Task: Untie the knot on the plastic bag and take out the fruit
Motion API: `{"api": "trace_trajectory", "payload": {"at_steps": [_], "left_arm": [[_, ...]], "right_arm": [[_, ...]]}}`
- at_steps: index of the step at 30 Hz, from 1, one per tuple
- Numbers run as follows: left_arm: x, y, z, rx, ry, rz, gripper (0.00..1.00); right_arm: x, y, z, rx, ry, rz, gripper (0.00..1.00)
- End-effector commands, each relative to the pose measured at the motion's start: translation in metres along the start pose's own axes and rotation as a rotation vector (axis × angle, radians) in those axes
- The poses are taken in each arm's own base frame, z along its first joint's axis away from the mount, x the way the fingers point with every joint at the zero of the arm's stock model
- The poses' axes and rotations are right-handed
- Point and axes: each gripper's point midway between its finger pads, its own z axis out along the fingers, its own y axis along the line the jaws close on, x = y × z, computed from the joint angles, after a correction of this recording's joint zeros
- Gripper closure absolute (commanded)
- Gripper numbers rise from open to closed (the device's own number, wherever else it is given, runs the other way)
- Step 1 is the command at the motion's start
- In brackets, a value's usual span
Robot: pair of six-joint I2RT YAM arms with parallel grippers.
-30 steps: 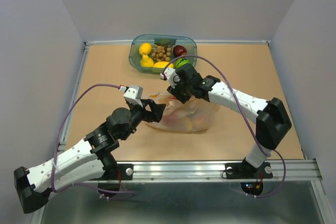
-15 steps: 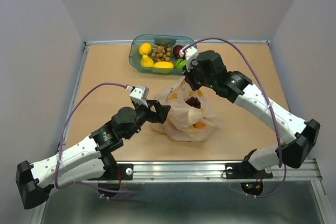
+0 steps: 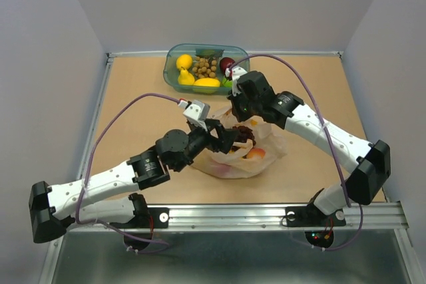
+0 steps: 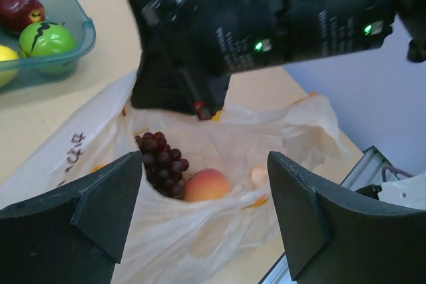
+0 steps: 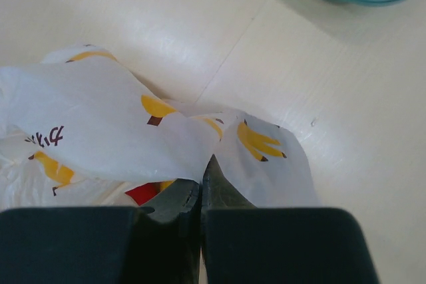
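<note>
The plastic bag lies mid-table with its mouth open; no knot shows. Inside it, the left wrist view shows a dark grape bunch and a pink peach. My left gripper is open and empty, just before the bag's mouth. My right gripper is shut on the bag's far rim film and holds it up. Something red shows under the film.
The teal tub at the table's back holds a lemon, a pear, a long yellow fruit, a brown ball cluster, a red apple and a green apple. The right arm's black wrist hangs right over the bag. The table's metal front rail lies near.
My left gripper has moved right, up to the bag's mouth. My right gripper went up towards the tub with the bag's rim, then came back a little. The bag's mouth has opened wider.
</note>
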Motion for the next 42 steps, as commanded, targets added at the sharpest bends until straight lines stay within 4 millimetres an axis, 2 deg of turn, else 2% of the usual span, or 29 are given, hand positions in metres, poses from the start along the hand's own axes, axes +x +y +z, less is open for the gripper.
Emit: {"api": "trace_trajectory", "payload": {"at_steps": [1,3,5,8,11,12,14,16,17,18,19,22,24,25,26,27,30,32,33,35,36,38,42], "left_arm": [[-0.015,-0.012,0.023,-0.052,-0.069,0.004,0.14],[-0.002,-0.007,0.037,-0.106,-0.058,-0.024,0.18],[0.001,-0.002,0.047,-0.149,-0.083,-0.045,0.23],[0.014,0.008,0.054,-0.212,-0.076,-0.075,0.31],[0.043,0.018,0.055,-0.259,-0.013,-0.12,0.34],[0.065,0.029,0.051,-0.282,0.031,-0.112,0.35],[0.09,0.04,0.046,-0.323,0.076,-0.159,0.37],[0.139,0.079,0.023,-0.503,0.199,-0.155,0.4],[0.14,0.085,0.023,-0.532,0.188,-0.139,0.42],[0.16,0.108,0.003,-0.653,0.245,-0.144,0.44],[0.169,0.122,-0.008,-0.725,0.26,-0.137,0.46],[0.173,0.157,-0.041,-0.867,0.236,-0.109,0.48],[0.168,0.169,-0.05,-0.898,0.213,-0.121,0.51],[0.16,0.17,-0.051,-0.891,0.186,-0.149,0.52],[0.162,0.175,-0.055,-0.883,0.204,-0.126,0.52],[0.152,0.176,-0.049,-0.863,0.165,-0.167,0.53],[0.143,0.172,-0.04,-0.812,0.149,-0.171,0.53],[0.136,0.168,-0.035,-0.802,0.141,-0.157,0.53],[0.136,0.167,-0.032,-0.802,0.144,-0.146,0.53],[0.131,0.165,-0.027,-0.801,0.137,-0.142,0.53],[0.132,0.164,-0.025,-0.799,0.14,-0.136,0.53],[0.132,0.163,-0.022,-0.792,0.137,-0.14,0.54],[0.133,0.165,-0.02,-0.799,0.135,-0.137,0.58]], "right_arm": [[-0.002,0.001,0.004,0.013,-0.036,0.038,0.99],[-0.001,0.001,0.004,0.014,-0.041,0.04,0.99],[0.002,-0.001,0.006,0.021,-0.042,0.051,0.99],[0.006,-0.003,0.006,0.036,-0.042,0.062,0.99],[0.008,-0.013,0.006,0.089,-0.052,0.066,0.99],[0.007,-0.019,0.004,0.122,-0.06,0.065,0.99],[0.004,-0.025,0.004,0.15,-0.077,0.072,0.99],[-0.002,-0.03,0.003,0.185,-0.101,0.075,0.99],[-0.004,-0.033,0.002,0.199,-0.11,0.079,0.99],[-0.006,-0.035,0.001,0.212,-0.119,0.082,0.99],[-0.009,-0.043,0.0,0.25,-0.131,0.088,0.99],[-0.007,-0.063,0.002,0.347,-0.145,0.125,0.96],[-0.002,-0.071,0.005,0.381,-0.141,0.147,0.96],[0.002,-0.077,0.006,0.394,-0.135,0.159,0.92],[0.009,-0.076,0.009,0.387,-0.121,0.161,0.88],[0.01,-0.074,0.009,0.374,-0.116,0.156,0.72],[0.003,-0.052,-0.002,0.234,-0.135,0.132,0.39],[-0.006,-0.035,-0.015,0.156,-0.167,0.117,0.32],[-0.016,-0.03,-0.027,0.135,-0.204,0.118,0.23],[-0.02,-0.022,-0.038,0.085,-0.22,0.117,0.14],[-0.023,-0.019,-0.047,0.065,-0.235,0.12,0.02],[-0.013,-0.011,-0.05,0.02,-0.2,0.127,0.0],[0.033,-0.015,-0.046,0.041,-0.092,0.156,0.0]]}}
